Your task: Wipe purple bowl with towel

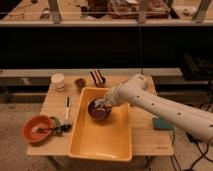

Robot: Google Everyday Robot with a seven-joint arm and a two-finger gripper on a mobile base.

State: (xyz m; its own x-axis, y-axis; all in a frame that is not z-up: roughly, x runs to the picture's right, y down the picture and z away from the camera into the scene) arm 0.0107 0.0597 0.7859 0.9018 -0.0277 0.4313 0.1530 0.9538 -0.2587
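towel shows as a pale grey wad at the tip of the jaws, which are clenched on it and lowered into the far part of the yellow tub. the purple bowl sits in that same part of the tub, and the cloth is pressed against its inside near the rim. holding the towel bunched rather than spread probably gives the jaws a firm pad to rub with, and it keeps the metal off the bowl.

the white arm reaches in across the tub's right wall, as viewed, and slopes down to the bowl. that angle lets the wrist work over the rim without touching the wall.

the tub likely serves as a wash basin. its raised walls would stop the bowl if the wiping pushed it sideways, though nothing else pins the bowl, so hard strokes could make it skate or tip.

the other things lie outside the tub on the bench, clear of the arm's sweep:
- an orange bowl with utensils, well to the left of the tub
- a white cup beyond its far left corner
- a green sponge just off its right wall

the wiping looks to be under way, not finished.
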